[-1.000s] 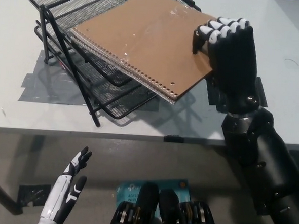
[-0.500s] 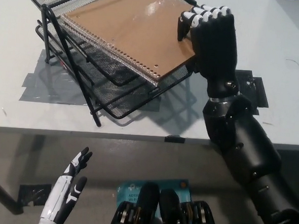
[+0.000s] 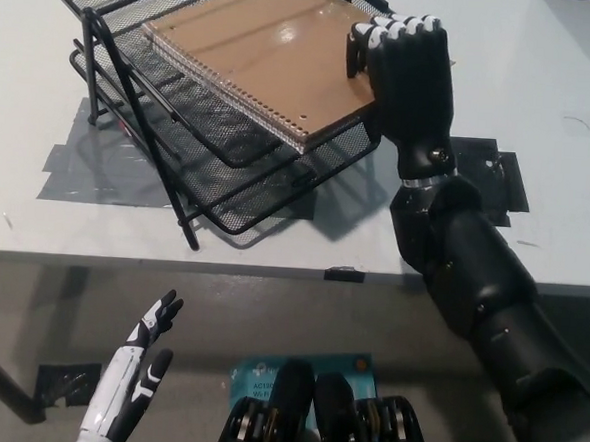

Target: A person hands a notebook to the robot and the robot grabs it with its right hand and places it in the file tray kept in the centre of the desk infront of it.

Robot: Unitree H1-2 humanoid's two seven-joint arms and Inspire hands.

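I am gripping the brown spiral notebook (image 3: 260,54) by its edge with my black right hand (image 3: 404,72), resting it on the black mesh file tray (image 3: 228,177), while my white left hand (image 3: 130,381) is hanging open below the desk (image 3: 562,117).

We see the black right hand (image 3: 404,72) closed on the right edge of the brown spiral notebook (image 3: 260,54), fingertips (image 3: 387,31) curled over its cover. The notebook lies tilted across the top tier of the black mesh file tray (image 3: 98,4), spiral edge facing us and overhanging the tier below (whether it rests fully on the mesh, we can't tell). The tray stands on the white desk (image 3: 544,76), grey tape patches (image 3: 87,173) under and beside it. The white left hand (image 3: 135,377) rests low at the lower left, below the desk edge, fingers spread, holding nothing.
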